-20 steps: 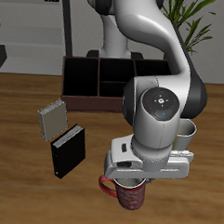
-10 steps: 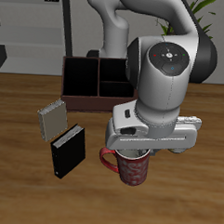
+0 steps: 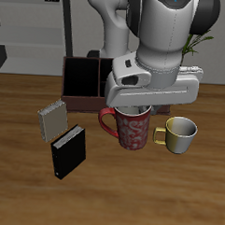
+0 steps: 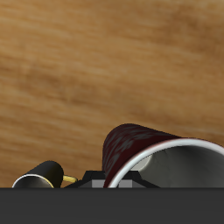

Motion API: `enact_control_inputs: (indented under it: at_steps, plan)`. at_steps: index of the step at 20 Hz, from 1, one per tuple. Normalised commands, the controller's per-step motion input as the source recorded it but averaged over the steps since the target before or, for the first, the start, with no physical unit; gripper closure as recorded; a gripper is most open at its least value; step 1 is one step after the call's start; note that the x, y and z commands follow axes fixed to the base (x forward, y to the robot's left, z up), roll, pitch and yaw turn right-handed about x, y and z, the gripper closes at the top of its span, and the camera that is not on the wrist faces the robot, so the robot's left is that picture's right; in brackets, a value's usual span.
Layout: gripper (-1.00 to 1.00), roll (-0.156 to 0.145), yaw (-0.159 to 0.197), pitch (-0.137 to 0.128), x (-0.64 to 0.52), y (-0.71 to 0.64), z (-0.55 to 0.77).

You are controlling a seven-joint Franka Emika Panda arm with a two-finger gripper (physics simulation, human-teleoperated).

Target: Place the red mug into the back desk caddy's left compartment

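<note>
Hanging in the air above the wooden table (image 3: pixel 17 189), red mug (image 3: pixel 132 130), upright, handle pointing toward the books, rim caught in the gripper (image 3: pixel 135 108), fingers clenched on it. Showing its mottled red-and-pink side and pale grey inside close up in the wrist view (image 4: pixel 140 149), with bare wood grain far beneath. Sitting just beside it, nearer no edge than the mug itself, a yellowish-cream mug (image 3: pixel 180 135) with its handle turned toward the red one, glimpsed from the wrist as a dark cylinder with a yellow handle (image 4: pixel 42 176). Standing farther back, behind the gripper body, the back desk caddy (image 3: pixel 83 83), dark reddish-brown, partly hidden by the arm; showing as a tall black-walled end section, the left compartment (image 3: pixel 81 78), with nothing visible inside. Standing nearer the table's front edge, well apart from the caddy, a grey book (image 3: pixel 51 118) and a black book (image 3: pixel 68 151), both upright, close together.
</note>
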Motion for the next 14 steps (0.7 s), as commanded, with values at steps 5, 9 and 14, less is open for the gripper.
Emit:
enact_control_inputs:
  at_steps: [5, 9, 14]
  plan:
    - [1.0, -0.018, 0.005, -0.034, -0.46, -0.13, 0.32]
    - [1.0, -0.019, 0.026, -0.047, -0.57, -0.23, 0.28]
    - [1.0, -0.012, -0.009, -0.054, -0.59, -0.13, 0.2]
